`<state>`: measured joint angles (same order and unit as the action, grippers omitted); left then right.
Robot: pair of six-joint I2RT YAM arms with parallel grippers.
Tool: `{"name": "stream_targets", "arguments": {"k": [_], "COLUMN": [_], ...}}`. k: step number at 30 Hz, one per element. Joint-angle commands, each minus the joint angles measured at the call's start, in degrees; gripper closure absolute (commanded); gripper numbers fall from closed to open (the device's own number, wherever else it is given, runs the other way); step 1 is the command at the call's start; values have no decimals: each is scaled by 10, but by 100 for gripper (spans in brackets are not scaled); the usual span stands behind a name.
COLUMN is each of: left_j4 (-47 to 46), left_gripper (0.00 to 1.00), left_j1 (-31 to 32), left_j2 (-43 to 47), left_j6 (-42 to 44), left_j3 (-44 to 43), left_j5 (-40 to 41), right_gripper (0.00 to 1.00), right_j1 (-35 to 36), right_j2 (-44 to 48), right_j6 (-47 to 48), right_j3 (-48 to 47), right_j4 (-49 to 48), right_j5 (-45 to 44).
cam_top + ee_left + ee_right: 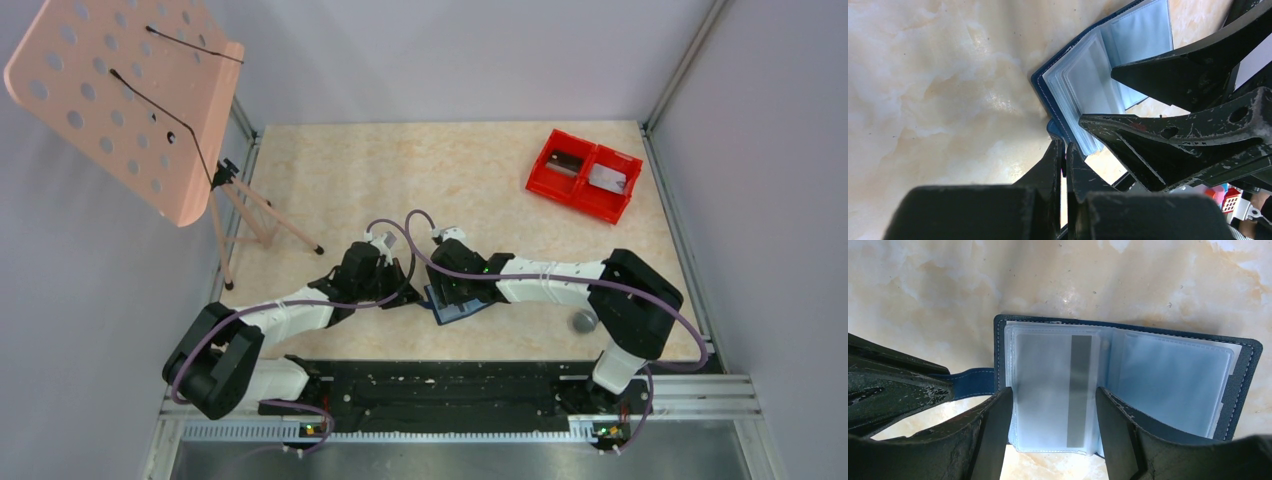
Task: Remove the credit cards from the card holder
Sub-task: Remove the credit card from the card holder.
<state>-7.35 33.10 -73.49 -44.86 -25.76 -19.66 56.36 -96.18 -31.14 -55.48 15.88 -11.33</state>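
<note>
Right end effector point(1053, 405) is moderately wide, gripping nothing, its fingers straddling the sleeved credit card point(1045, 385) directly beneath. The card's long axis runs parallel to the fingers. Card holder point(1168, 375) lies open on the worktop point(923, 285), near centre. Left end effector point(1064, 150), closed, appears to pinch the holder's strap point(973, 382). Right arm is better placed.

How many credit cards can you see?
3 credit cards: one in the red bin's left compartment, one in its right, one sleeved in the card holder. More may be hidden.
</note>
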Motion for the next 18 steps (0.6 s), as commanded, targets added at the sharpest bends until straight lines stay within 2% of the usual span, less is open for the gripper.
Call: {"name": "stream_targets", "arguments": {"k": [1, 18], "left_j4": [-20, -21], "left_gripper": [100, 100], "left_j1": [2, 2], "left_j2": [14, 15], "left_j6": [6, 3], "left_j3": [-5, 0], "left_j5": [1, 4], "right_gripper": [38, 43], "right_j1": [5, 5], "right_j2": [1, 4], "right_j6": [7, 5], "right_j3": [9, 16], "right_j4": [7, 7], "right_j5": [-16, -25]}}
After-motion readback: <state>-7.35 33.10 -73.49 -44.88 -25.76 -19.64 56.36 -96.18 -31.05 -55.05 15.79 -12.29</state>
